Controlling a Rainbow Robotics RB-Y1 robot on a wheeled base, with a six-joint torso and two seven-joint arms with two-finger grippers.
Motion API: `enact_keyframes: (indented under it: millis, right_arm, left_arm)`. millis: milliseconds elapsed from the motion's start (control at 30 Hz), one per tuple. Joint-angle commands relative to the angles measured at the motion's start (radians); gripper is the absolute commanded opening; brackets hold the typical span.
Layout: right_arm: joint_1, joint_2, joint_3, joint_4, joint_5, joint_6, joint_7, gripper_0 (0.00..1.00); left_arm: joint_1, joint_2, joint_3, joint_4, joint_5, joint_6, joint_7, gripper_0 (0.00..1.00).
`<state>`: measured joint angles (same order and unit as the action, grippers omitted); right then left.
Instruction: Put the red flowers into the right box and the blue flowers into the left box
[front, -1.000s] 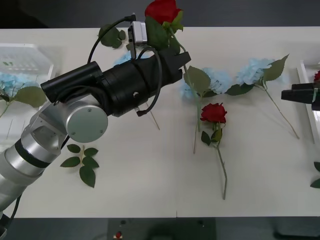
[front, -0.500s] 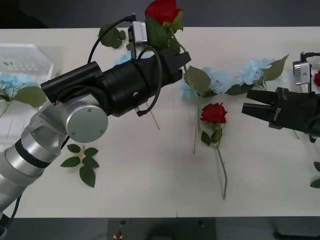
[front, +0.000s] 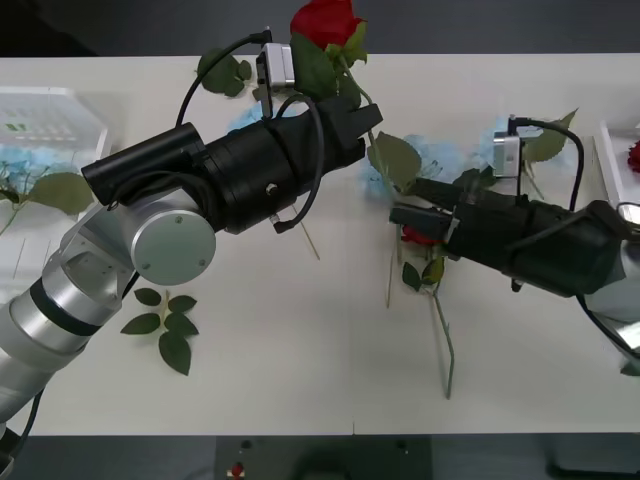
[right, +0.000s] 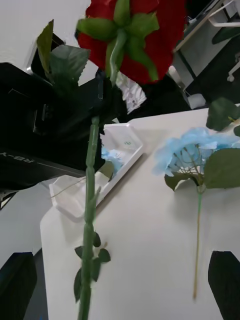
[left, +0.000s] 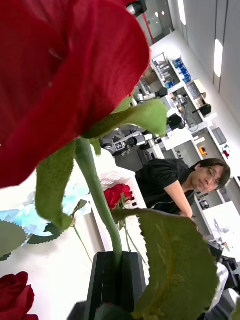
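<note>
Over table centre: right gripper (front: 400, 200) in from the right edge within the last second, jaws spread, now at the lying rose (front: 418, 236), nothing gripped yet. Left gripper (front: 345, 95) unmoved at far edge, clamped on raised rose (front: 325, 20) stem. Looks like handover or second pick toward right box (front: 612, 170).

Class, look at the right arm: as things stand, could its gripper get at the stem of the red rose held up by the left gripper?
Probably yes. The right gripper is open, its fingers either side of the held rose's stem, with nothing between. The left gripper is shut on that stem nearer the bloom.
</note>
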<state>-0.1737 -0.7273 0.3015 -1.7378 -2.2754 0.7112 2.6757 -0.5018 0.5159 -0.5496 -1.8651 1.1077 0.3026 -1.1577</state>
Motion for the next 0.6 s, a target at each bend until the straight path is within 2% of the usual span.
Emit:
enact_keyframes:
  millis: [33, 233, 267, 333, 367, 400, 433, 600]
  right_arm:
    - [-0.07, 0.037, 0.068, -0.028, 0.007, -0.067, 0.03, 1.0]
    - [-0.132, 0.075, 0.153, -0.028, 0.024, -0.176, 0.03, 1.0]
    - [-0.139, 0.075, 0.16, -0.028, 0.033, -0.187, 0.03, 0.94]
    - [-0.147, 0.078, 0.166, -0.026, 0.051, -0.197, 0.03, 0.56]
    - [-0.147, 0.077, 0.166, -0.026, 0.054, -0.196, 0.03, 0.34]
    - [-0.147, 0.074, 0.166, -0.025, 0.054, -0.197, 0.03, 0.34]
    - [-0.147, 0.074, 0.168, -0.023, 0.054, -0.196, 0.03, 0.0]
    - [-0.147, 0.058, 0.169, -0.022, 0.054, -0.19, 0.029, 0.0]
  left_arm:
    - [-0.021, -0.008, -0.007, -0.016, 0.004, -0.008, -0.016, 0.0]
    - [-0.02, -0.008, -0.007, -0.017, 0.02, -0.008, -0.016, 0.0]
    - [-0.02, -0.008, -0.007, -0.017, 0.021, -0.008, -0.016, 0.0]
    - [-0.02, -0.008, -0.007, -0.017, 0.021, -0.008, -0.016, 0.0]
    - [-0.02, -0.008, -0.007, -0.016, 0.021, -0.008, -0.016, 0.0]
    - [-0.02, -0.008, -0.007, -0.016, 0.021, -0.008, -0.016, 0.0]
    - [-0.02, -0.008, -0.007, -0.016, 0.021, -0.008, -0.016, 0.0]
    - [-0.02, -0.007, -0.006, -0.012, 0.021, -0.008, -0.016, 0.0]
